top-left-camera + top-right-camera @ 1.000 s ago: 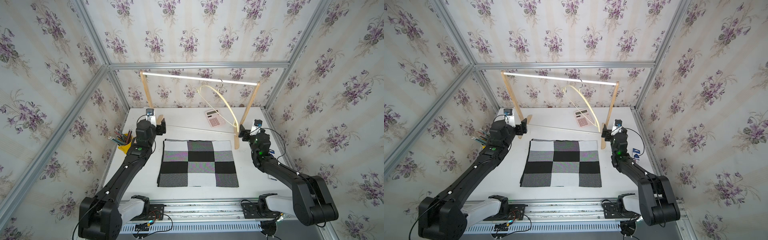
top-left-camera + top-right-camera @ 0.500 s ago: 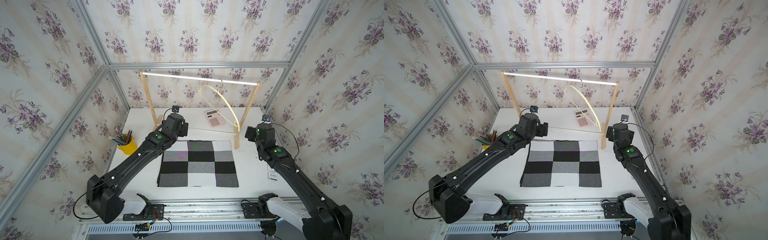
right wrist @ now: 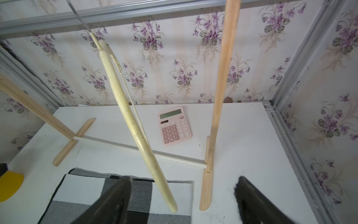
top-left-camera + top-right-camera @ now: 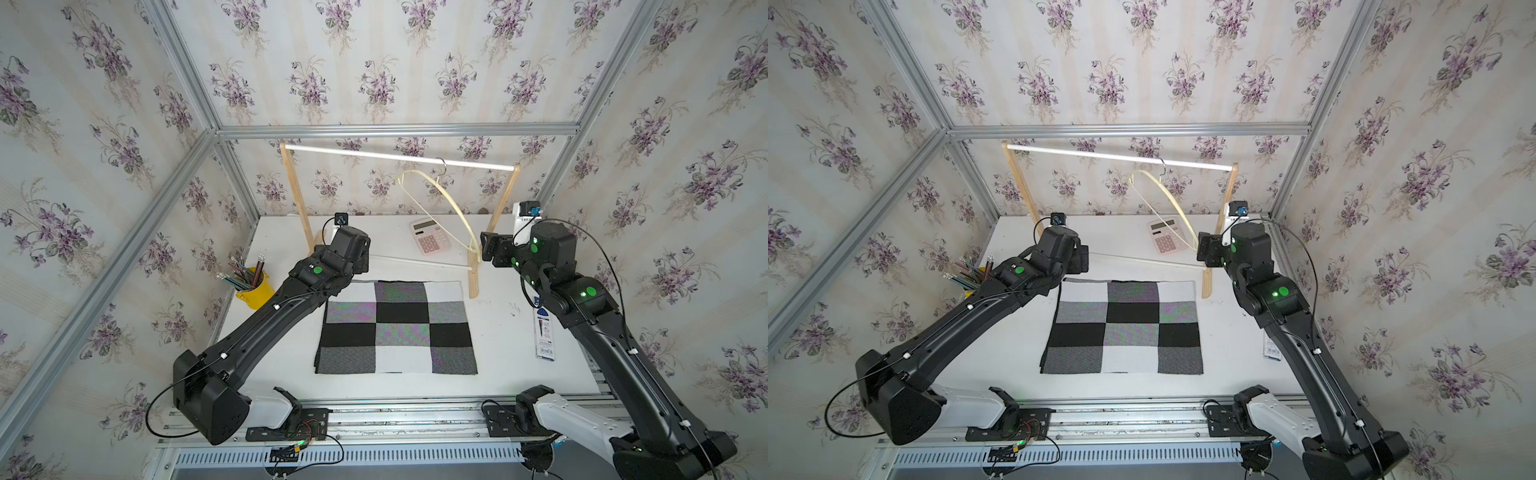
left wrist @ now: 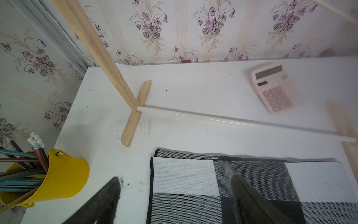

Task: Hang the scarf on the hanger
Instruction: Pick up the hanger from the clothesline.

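Note:
The checkered black, white and grey scarf (image 4: 397, 328) (image 4: 1125, 328) lies flat and folded on the white table. The cream hanger (image 4: 449, 203) (image 4: 1173, 203) hangs by its metal hook from the rack's top rod, tilted, with its lower end toward the right arm. My left gripper (image 5: 174, 177) is open above the scarf's far left corner (image 5: 184, 174), with nothing between its fingers. My right gripper (image 3: 183, 177) (image 4: 486, 249) is open at the hanger's lower end (image 3: 166, 194). In the right wrist view that end shows between the fingers, untouched.
A wooden rack (image 4: 297, 195) with white rods stands across the back, its right foot (image 4: 473, 278) beside the scarf. A pink calculator (image 4: 430, 237) lies behind it. A yellow cup of pencils (image 4: 251, 286) stands at the left, and a blue-and-white packet (image 4: 543, 332) lies at the right edge.
My left arm has moved a little to the right, near the scarf's far left corner. My right arm has risen and turned toward the hanger's lower end. The scarf has not moved.

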Controlling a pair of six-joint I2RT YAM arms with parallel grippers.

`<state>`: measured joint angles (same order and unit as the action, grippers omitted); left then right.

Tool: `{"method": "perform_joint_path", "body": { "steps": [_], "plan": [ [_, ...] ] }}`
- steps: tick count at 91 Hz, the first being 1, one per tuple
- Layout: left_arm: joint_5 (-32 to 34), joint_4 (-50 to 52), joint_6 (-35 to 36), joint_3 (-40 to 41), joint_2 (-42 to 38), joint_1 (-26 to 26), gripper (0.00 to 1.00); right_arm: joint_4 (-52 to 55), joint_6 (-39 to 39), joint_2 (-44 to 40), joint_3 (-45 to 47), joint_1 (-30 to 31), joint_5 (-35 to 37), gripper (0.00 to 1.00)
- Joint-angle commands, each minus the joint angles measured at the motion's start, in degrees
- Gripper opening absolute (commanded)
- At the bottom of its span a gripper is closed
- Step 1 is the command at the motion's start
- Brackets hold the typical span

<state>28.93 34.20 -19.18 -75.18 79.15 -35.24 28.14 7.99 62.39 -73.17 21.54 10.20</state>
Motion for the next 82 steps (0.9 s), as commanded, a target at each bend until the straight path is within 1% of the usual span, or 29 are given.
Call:
{"method": "perform_joint_path", "body": {
  "steps": [1,16,28,39,61,70,82],
  "plan": [
    [1.3,0.4,-0.2,-0.8,0.8,0.3,0.91,1.5,-2.7,3.3,-4.2,0.4,-6.5,0.87],
    [1.4,0.5,-0.3,-1.2,1.5,0.9,0.91,-0.4,-4.8,8.4,-9.1,0.5,-8.6,0.84],
    [1.3,0.2,-0.4,-0.6,1.1,1.6,0.91,0.9,-6.5,13.2,-13.7,0.4,-11.9,0.79],
    [0.4,-0.2,-1.0,0.3,0.5,2.6,0.91,1.4,-7.5,16.4,-15.5,0.4,-14.1,0.74],
    [-0.7,-0.7,-1.8,1.3,0.0,3.6,0.91,2.1,-8.9,21.3,-17.8,0.9,-14.1,0.68],
    [-0.7,-0.7,-1.9,1.5,-0.1,3.7,0.91,3.0,-9.5,22.6,-18.5,1.6,-12.4,0.64],
    [-0.7,-0.9,-1.9,1.9,-0.2,3.9,0.91,3.1,-9.6,22.2,-17.3,2.7,-9.9,0.6]
  ]
}}
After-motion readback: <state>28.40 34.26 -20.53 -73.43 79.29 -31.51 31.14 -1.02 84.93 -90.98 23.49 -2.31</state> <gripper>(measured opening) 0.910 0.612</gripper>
